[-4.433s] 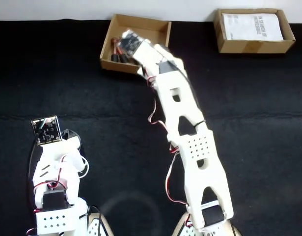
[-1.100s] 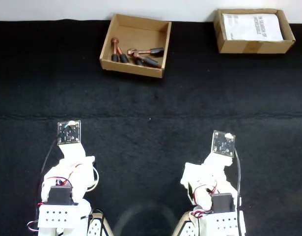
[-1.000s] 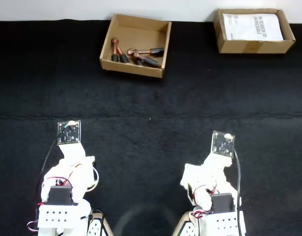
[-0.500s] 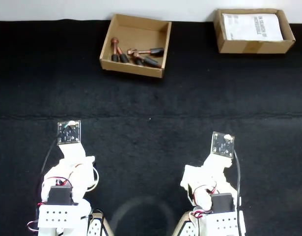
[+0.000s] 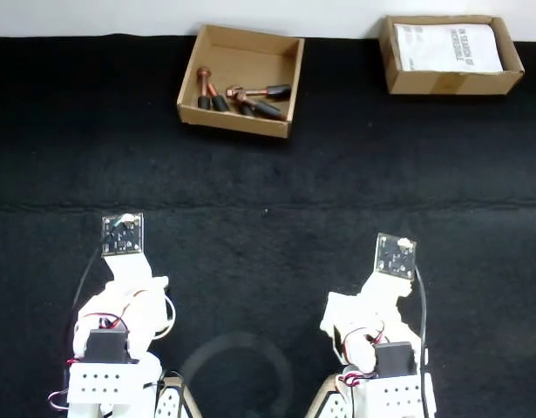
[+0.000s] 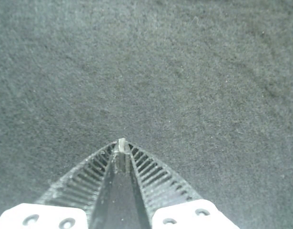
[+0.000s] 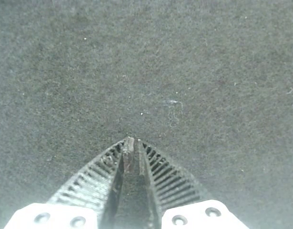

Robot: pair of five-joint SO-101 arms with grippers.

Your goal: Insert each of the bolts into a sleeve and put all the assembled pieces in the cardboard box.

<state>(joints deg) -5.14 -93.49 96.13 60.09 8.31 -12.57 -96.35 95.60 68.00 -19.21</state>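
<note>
Several copper bolts fitted in black sleeves (image 5: 241, 96) lie inside the open cardboard box (image 5: 289, 87) at the back of the table, left of centre. Both arms are folded back near the front edge. My left gripper (image 6: 121, 143) is shut, its tips meeting above bare black cloth. Over the same cloth, my right gripper (image 7: 131, 141) is shut too and holds nothing. In the high view the left arm (image 5: 121, 287) sits at the front left and the right arm (image 5: 385, 300) at the front right, both far from the box.
A second cardboard box (image 5: 398, 74) holding a white printed sheet (image 5: 446, 45) stands at the back right. Black cloth (image 5: 268, 192) covers the table between the arms and the boxes.
About four seconds ago the right arm was stretched out over the box with the bolts; it has since drawn back to the front right. The left arm shifted slightly rightward. Nothing has moved in the last second.
</note>
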